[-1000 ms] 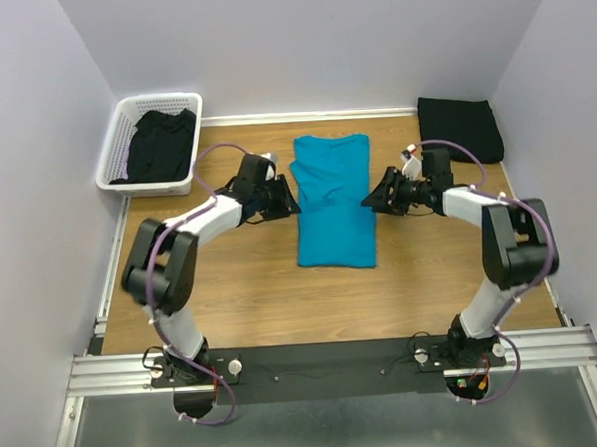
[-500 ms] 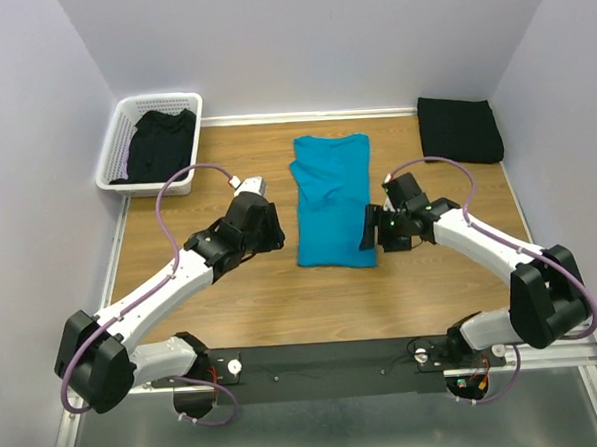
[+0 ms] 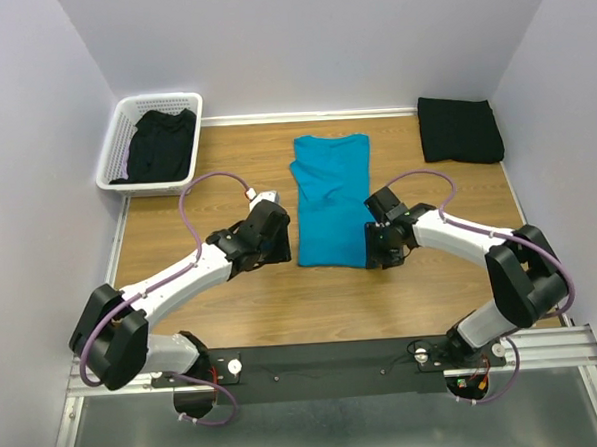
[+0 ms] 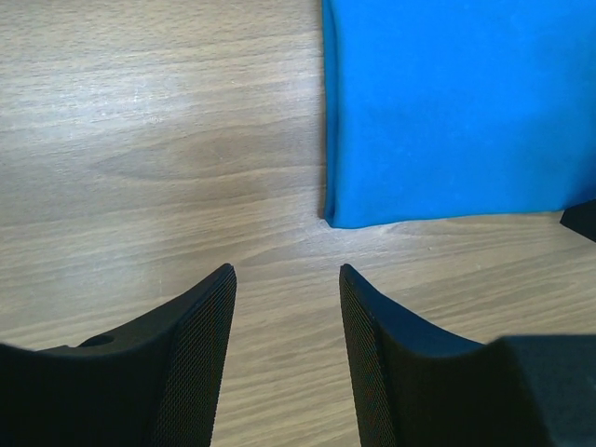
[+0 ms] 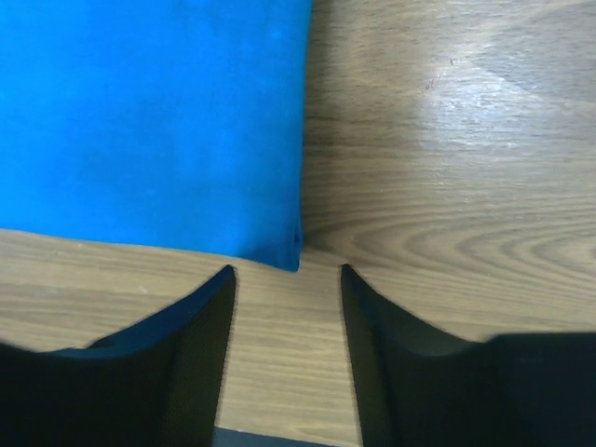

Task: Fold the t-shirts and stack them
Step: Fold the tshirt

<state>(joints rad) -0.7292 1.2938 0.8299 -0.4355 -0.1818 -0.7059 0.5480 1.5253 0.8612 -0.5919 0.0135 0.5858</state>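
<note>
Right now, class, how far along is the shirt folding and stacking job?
Done: a folded black fabric t-shirt lies at the far right corner; the bright teal-blue fabric t-shirt is already a long strip. In hand: the open left end effector and right end effector sit at its near corners, gripping nothing. Left: finishing that fold, stacking, and the crumpled black t-shirt in the white plastic lattice basket.

teal-blue t-shirt (image 3: 333, 207), black t-shirt (image 3: 460, 129), white basket (image 3: 113, 158)
</note>
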